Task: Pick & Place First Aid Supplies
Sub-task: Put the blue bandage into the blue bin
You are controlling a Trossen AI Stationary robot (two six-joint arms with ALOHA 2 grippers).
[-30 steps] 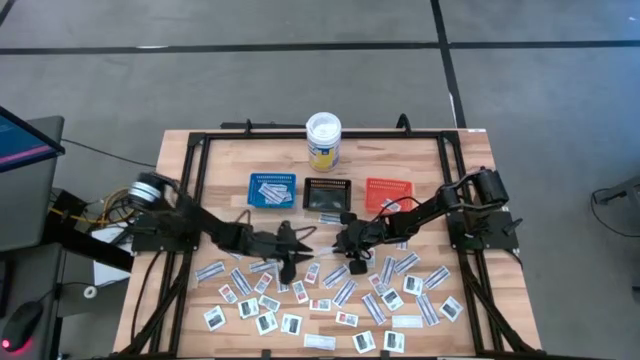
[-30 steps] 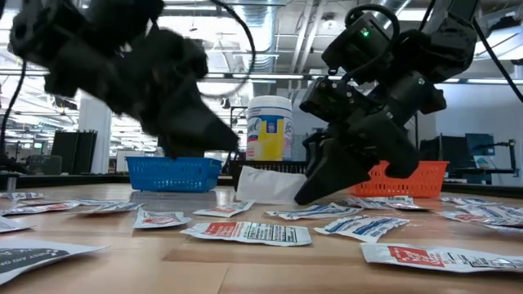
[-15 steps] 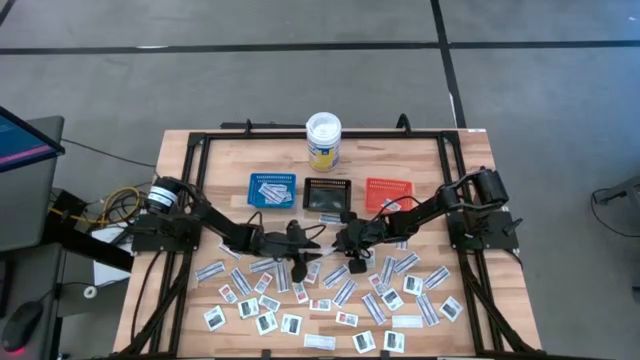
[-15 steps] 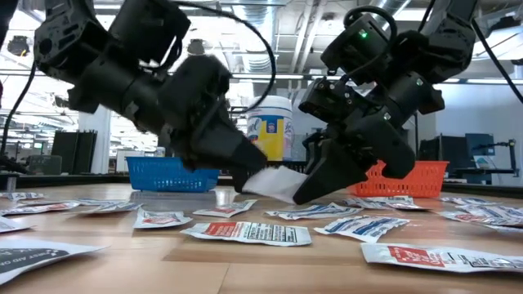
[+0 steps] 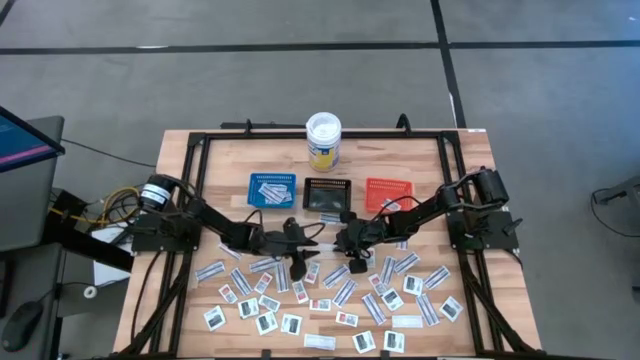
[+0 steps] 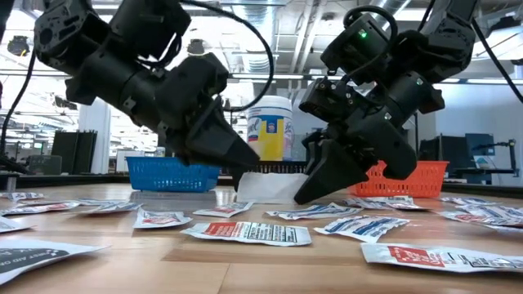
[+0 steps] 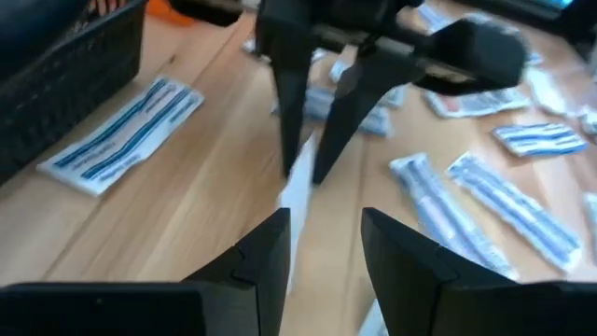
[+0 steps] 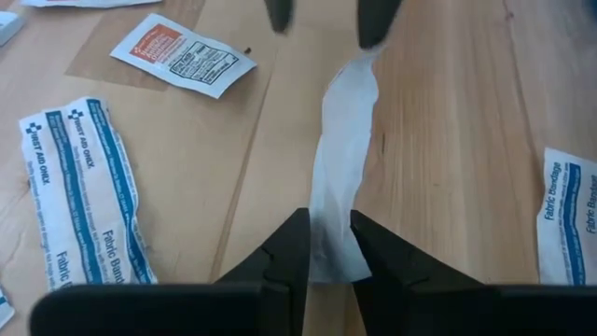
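Many flat first aid packets [image 5: 345,292] lie scattered over the near half of the wooden table. My right gripper [image 5: 343,240] is shut on one plain white packet [image 8: 343,159] near the table's middle. The packet stretches from it toward my left gripper [image 5: 308,240]. My left gripper is open and faces the right one. Its two fingers [image 8: 280,13] stand on either side of the packet's free end [image 8: 364,58]; I see no touch there. In the low view the packet [image 6: 270,184] shows between the two dark grippers. My right gripper pinches one end of the white packet [image 8: 328,245] between its two fingers, which come slanting down from the table's right and lie along the packet. The packet reaches out past the fingertips, slightly twisted, low over the table. Whether its lower edge rests on the wood, I cannot tell.
Behind the grippers stand a blue tray [image 5: 272,190] holding some packets, a black tray [image 5: 327,195] and an orange tray [image 5: 388,192]. A white-lidded tub [image 5: 323,140] stands at the far edge. Black frame rails [image 5: 196,170] run along the table's sides.
My left gripper has gone toward the table's right, up to the free end of the white packet, and now straddles it. My right gripper and the packet have kept still.
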